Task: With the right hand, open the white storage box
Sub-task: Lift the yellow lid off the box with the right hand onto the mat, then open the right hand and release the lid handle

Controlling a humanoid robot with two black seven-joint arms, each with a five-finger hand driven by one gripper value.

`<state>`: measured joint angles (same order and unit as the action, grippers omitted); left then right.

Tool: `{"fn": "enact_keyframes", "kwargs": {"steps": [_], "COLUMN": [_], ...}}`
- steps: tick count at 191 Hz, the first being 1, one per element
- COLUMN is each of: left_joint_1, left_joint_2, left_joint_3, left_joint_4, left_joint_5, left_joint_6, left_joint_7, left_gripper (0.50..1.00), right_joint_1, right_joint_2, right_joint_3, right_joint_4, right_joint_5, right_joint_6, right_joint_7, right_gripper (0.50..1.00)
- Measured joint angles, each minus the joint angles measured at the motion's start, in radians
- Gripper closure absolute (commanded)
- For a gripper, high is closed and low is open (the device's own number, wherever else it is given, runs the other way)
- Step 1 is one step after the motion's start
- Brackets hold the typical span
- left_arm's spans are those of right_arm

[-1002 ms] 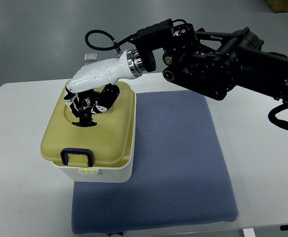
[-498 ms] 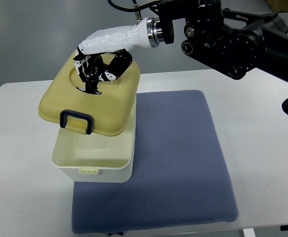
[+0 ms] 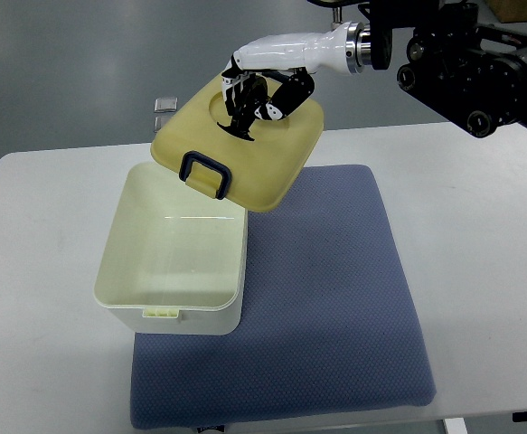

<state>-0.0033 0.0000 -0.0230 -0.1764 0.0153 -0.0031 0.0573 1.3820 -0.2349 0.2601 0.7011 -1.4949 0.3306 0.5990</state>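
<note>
On the white table (image 3: 46,235), the open white plastic storage box (image 3: 174,262) overlaps the blue mat (image 3: 335,298), while my right hand (image 3: 256,86) fingers grip its yellow lid (image 3: 245,149) aloft.

White table (image 3: 46,271) carries everything, running edge to edge left to right, its far edge against a grey floor. A blue-grey padded mat (image 3: 335,307) lies flat on it, centre to right, its near edge almost at the table's near edge. The white storage box (image 3: 173,262), open-topped, sits left of centre with its right part resting on the mat's left edge and its left part on bare table. Bare tabletop shows on both sides of the mat.
</note>
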Motion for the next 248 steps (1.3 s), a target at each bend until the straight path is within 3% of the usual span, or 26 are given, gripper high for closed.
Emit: {"fn": "enact_keyframes", "kwargs": {"steps": [77,156,248], "left_joint_1": [0.0,0.0,0.0], "left_joint_2": [0.0,0.0,0.0], "left_joint_3": [0.0,0.0,0.0], "left_joint_4": [0.0,0.0,0.0], "left_joint_5": [0.0,0.0,0.0], "left_joint_6": [0.0,0.0,0.0], "left_joint_7": [0.0,0.0,0.0], "left_gripper": [0.5,0.5,0.5], "right_joint_1": [-0.1,-0.206,-0.226], "right_joint_2": [-0.079,-0.098,-0.088], "right_joint_3": [-0.001,-0.026,-0.186], "right_joint_4": [-0.076,-0.067,-0.028], "right_joint_5": [-0.001,-0.01,-0.019], "right_joint_6": [-0.049,-0.062,-0.099], "right_joint_7": [0.0,0.01,0.012], "right_gripper": [1.0,1.0,1.0]}}
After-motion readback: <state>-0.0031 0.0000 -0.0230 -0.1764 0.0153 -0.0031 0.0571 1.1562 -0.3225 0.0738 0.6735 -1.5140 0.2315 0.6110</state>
